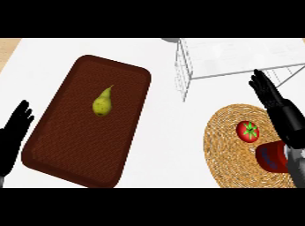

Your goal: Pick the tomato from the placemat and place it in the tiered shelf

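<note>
Nearest, the right hand [286,115] comes up over the right side of the round woven placemat [230,150], fingers straight and released, holding nothing. The tomato [248,131] sits on the placemat just left of that hand's palm, apart from it, with the fingertips reaching well past it toward the shelf. It looks small, round, smooth and light, likely a little slippery and easily bruised, so I would close fingers and thumb around its sides at the widest part, below the green stem. At the left edge the left hand [10,132] rests open. Between the hands a brown tray [64,145] holds a pear [102,102]. Farthest, the wire shelf [239,57] stands beyond the placemat.
</note>
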Motion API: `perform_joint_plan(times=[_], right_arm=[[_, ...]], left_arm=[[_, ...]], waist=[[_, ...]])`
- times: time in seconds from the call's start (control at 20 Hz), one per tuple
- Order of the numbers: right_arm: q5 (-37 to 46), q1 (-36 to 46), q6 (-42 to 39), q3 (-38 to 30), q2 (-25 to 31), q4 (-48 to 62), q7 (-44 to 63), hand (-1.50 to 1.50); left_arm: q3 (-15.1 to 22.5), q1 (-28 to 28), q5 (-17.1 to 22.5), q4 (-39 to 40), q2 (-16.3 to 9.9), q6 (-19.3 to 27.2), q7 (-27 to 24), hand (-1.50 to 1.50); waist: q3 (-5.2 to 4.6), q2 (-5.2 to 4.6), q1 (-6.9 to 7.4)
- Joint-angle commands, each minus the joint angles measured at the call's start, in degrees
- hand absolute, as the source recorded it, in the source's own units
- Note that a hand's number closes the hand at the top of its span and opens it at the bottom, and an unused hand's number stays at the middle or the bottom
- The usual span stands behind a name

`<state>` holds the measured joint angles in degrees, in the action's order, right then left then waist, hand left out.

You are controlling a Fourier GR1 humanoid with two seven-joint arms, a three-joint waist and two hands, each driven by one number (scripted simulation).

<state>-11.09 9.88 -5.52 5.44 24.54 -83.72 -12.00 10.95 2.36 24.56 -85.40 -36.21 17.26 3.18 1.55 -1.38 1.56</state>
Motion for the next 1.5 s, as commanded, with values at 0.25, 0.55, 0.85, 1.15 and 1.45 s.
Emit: perform_joint_plan(times=[0.25, 0.55, 0.85, 1.15, 1.45], right_arm=[[-7.37, 3.03, -7.52, -19.82, 15.67, 8.99, -7.93, 1.5], [-0.11, 3.98, -8.71, -18.65, 17.45, 35.06, -8.21, -1.5], [4.6, 3.9, -22.81, -14.55, 22.47, 37.41, -19.84, -1.5], [2.94, 1.57, -30.58, -13.06, 27.06, 24.47, -10.28, -1.5], [1.28, 2.53, -28.1, -10.58, 26.88, 9.35, 9.56, -1.5]], left_arm=[[1.19, -3.63, 3.44, 5.99, 5.57, -1.64, 6.13, 0.0], [4.47, -5.05, 3.31, 7.16, 9.4, -3.99, 7.8, 0.0], [4.01, -6.39, 1.27, 12.86, 13.25, -4.55, 4.82, 0.0], [1.88, -3.97, 0.91, 10.75, 11.96, -5.55, 4.94, 0.0], [1.65, -3.98, -0.12, 8.34, 11.55, -4.24, 8.31, 0.0]], waist=[[-1.53, 0.8, -3.4], [-1.39, 0.72, -0.57], [-1.5, 1.06, -1.21], [-1.64, 1.55, -1.9], [-1.72, 1.73, -2.09]])
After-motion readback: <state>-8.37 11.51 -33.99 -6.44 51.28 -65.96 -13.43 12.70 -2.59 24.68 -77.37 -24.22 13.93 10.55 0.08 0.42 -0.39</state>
